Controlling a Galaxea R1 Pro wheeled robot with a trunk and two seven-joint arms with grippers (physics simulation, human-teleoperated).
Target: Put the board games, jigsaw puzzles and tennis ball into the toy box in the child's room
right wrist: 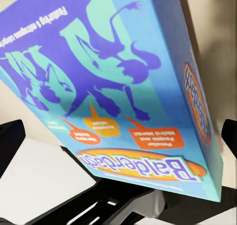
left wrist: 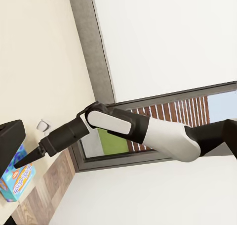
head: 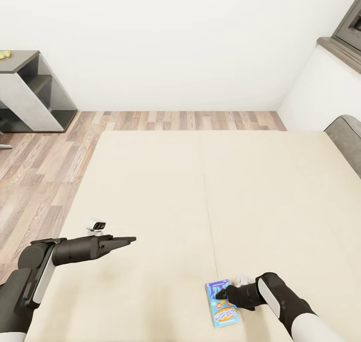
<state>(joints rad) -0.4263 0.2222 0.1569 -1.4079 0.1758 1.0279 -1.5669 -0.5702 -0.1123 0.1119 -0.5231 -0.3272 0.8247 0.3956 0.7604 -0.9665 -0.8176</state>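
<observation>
At about 5 o'clock on the bed (head: 200, 191), the right gripper (head: 220, 296) touches the blue board game (head: 222, 303) lying flat, its grip impossible to tell, while the left gripper (head: 131, 240) hovers open and empty at 8 o'clock.

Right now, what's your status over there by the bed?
Right tool at the blue board game on the bed, grip unconfirmed. Left tool looks open, holding nothing, above the mattress. Nothing in the way.
</observation>
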